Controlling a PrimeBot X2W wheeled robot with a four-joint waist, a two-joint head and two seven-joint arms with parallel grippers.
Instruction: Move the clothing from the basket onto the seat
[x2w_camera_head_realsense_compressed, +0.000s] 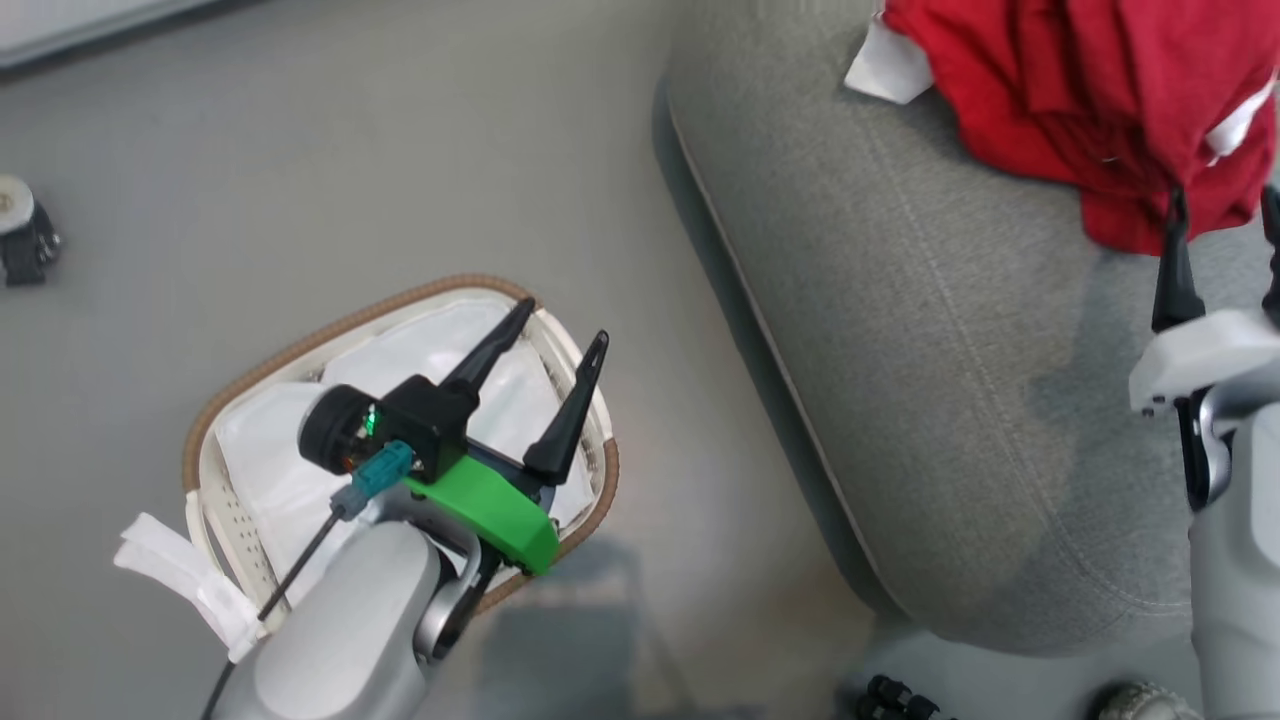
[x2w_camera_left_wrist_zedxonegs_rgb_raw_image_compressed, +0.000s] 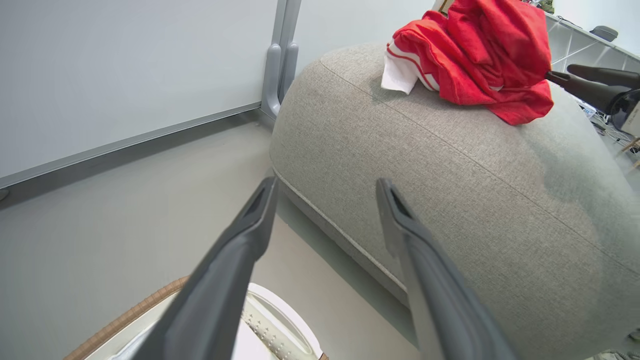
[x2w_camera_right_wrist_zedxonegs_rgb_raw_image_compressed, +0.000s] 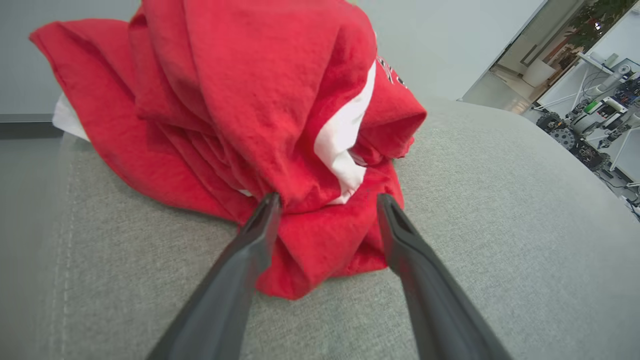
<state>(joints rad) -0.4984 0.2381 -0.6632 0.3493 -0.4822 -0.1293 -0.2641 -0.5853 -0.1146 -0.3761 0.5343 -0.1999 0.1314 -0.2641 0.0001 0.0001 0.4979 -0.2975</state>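
Left gripper (x2w_camera_head_realsense_compressed: 562, 322): nearest to me, at the near left. Its fingers stand wide apart with nothing between them, and it hangs over the basket. It is moving, and it has nothing to carry.
Basket (x2w_camera_head_realsense_compressed: 300, 345): on the floor at the left, under my left arm, well apart from the seat. Its brown rim curves round the far side.
Basket contents: the white lining (x2w_camera_head_realsense_compressed: 270, 470), crumpled against the slotted walls. I see no red in the part the arm leaves uncovered, and the arm hides the rest.
Floor (x2w_camera_head_realsense_compressed: 400, 150): a grey strip runs between the basket and the seat's rounded edge.
Seat (x2w_camera_head_realsense_compressed: 900, 350): the big grey cushion takes up the right, its stitched seam running from far to near.
Clothing (x2w_camera_head_realsense_compressed: 1080, 90): a bunched red heap with white trim, lying on the seat's far right. It sits well in from the rounded edge, so I judge it will not slide off.
Right gripper (x2w_camera_right_wrist_zedxonegs_rgb_raw_image_compressed: 328, 200): at the far right, low over the cushion. Its fingers are spread and straddle the nearest fold of the heap. One tip touches the cloth, but nothing is pinched, and the heap rests on the seat by its own weight.
Task standing: by my reading the move is done, unless something lies under my left arm.
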